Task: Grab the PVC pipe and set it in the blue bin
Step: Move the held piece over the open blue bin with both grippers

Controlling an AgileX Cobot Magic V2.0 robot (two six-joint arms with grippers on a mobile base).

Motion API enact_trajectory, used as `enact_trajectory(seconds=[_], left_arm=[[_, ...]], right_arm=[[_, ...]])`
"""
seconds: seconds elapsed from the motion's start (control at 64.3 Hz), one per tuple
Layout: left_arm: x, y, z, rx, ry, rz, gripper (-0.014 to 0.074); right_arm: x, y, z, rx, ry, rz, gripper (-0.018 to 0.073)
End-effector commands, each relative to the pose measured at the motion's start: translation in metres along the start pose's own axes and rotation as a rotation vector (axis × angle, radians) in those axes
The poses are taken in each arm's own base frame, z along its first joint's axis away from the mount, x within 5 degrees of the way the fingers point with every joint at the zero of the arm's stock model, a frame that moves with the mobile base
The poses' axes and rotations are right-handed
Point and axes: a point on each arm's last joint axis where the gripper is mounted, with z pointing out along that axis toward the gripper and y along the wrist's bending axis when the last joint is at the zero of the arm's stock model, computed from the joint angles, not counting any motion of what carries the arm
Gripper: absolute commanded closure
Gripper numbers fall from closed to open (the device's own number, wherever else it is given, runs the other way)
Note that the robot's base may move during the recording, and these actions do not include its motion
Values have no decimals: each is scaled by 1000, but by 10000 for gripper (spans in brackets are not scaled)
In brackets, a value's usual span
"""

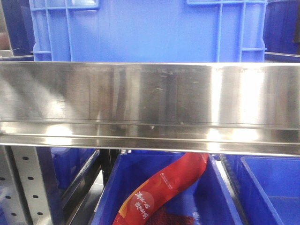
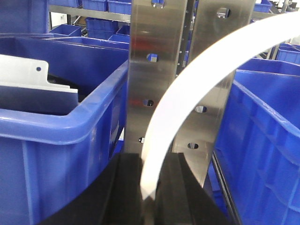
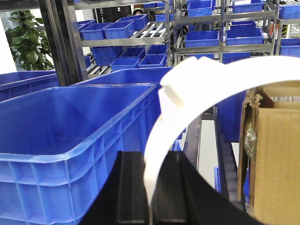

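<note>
A broad brushed stainless-steel shelf beam (image 1: 150, 101) spans the front view, streaked with reflected light. Beyond it is a large blue plastic bin. A leafy green plant (image 3: 29, 40) stands at the brightly lit left edge of the right wrist view.

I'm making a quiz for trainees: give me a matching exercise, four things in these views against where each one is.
1 red packet
2 cardboard box
3 potted plant
4 PVC pipe

A clamped in the left pincer
B top left of the right wrist view
C in the lower blue bin
D right edge of the right wrist view

Pairs: 1-C, 2-D, 3-B, 4-A
</note>
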Motion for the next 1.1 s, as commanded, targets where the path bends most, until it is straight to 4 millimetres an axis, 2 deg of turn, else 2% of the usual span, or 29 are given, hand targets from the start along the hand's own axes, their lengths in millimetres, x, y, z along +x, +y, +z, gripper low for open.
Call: enact_trajectory(seconds=[0.0, 0.358, 0.591, 0.856, 1.089], left_arm=[[-3, 0, -1, 5, -34, -10, 707], [-5, -1, -1, 6, -54, -10, 707], [-9, -1, -3, 4, -20, -10, 707], [-43, -3, -7, -3, 78, 158, 707], [-63, -11, -6, 60, 115, 166, 707]], right_arm=[[-5, 0, -2, 4, -35, -8, 711], [-5, 0, -2, 4, -32, -8, 711], [0, 3, -1, -22, 89, -33, 711], [-16, 3, 16, -20, 390, -181, 711], [-32, 3, 30, -33, 410, -270, 708]])
